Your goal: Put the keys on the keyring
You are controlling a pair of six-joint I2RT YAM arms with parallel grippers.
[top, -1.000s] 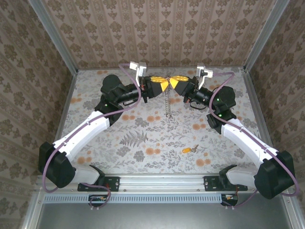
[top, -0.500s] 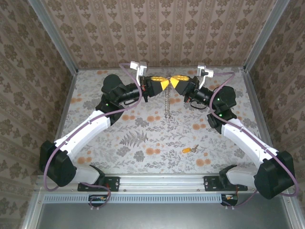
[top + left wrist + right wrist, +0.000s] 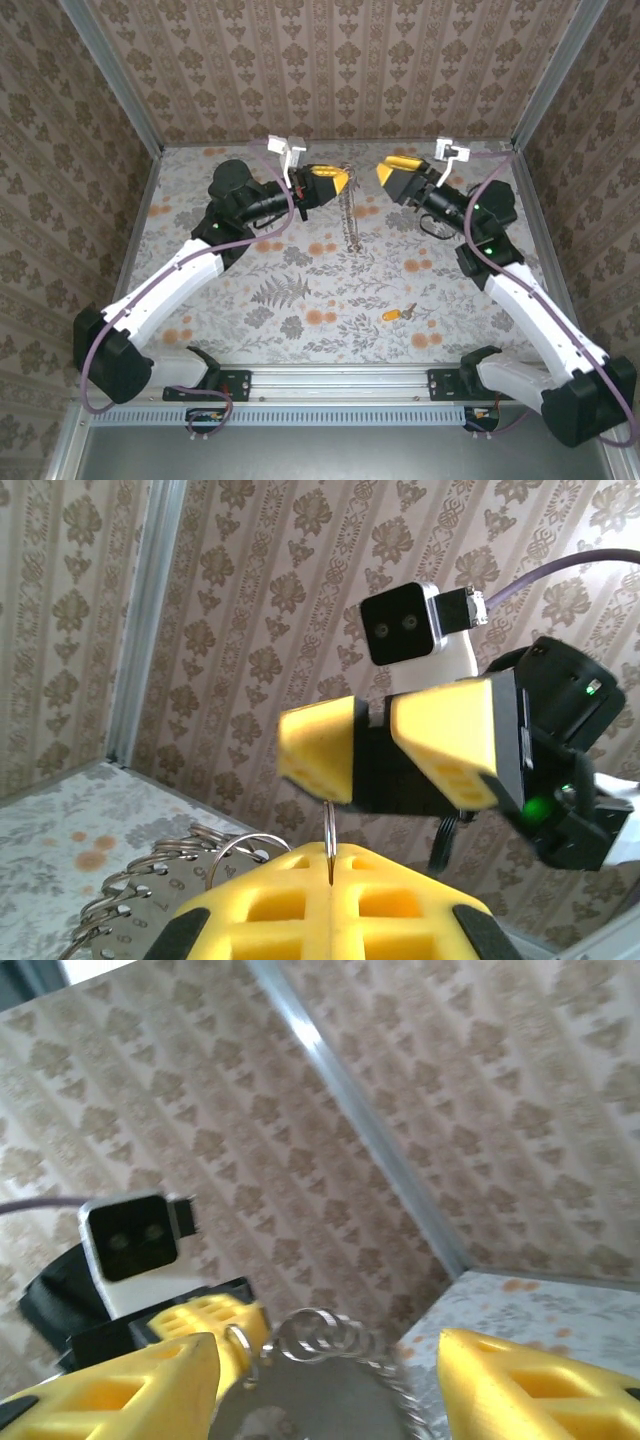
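Top external view, left side first: the left gripper is held up over the far half of the tabletop, its fingers clenched on the keyring, whose chain is seen dangling straight down. In the left wrist view the grip is confirmed: a thin wire loop is pinched in the seam between the yellow fingers, with more rings bunched low on the left. Moving right, a gap is seen, then the right gripper, its fingers spread wide with nothing held between them. Lower down, towards the near edge, the key is found lying flat on the tabletop, well apart from both grippers.

The fetching of the key is judged to be the step in hand. It would be done well if the keyring were kept high and steady by the left arm while the right arm is brought down squarely over the key, and if that tiny thing were pinched so that its hole is left free. Where the hole sits cannot be made out.

The tabletop is covered in a floral print with orange blooms. It is enclosed by walls in brown damask paper, framed by aluminium posts.
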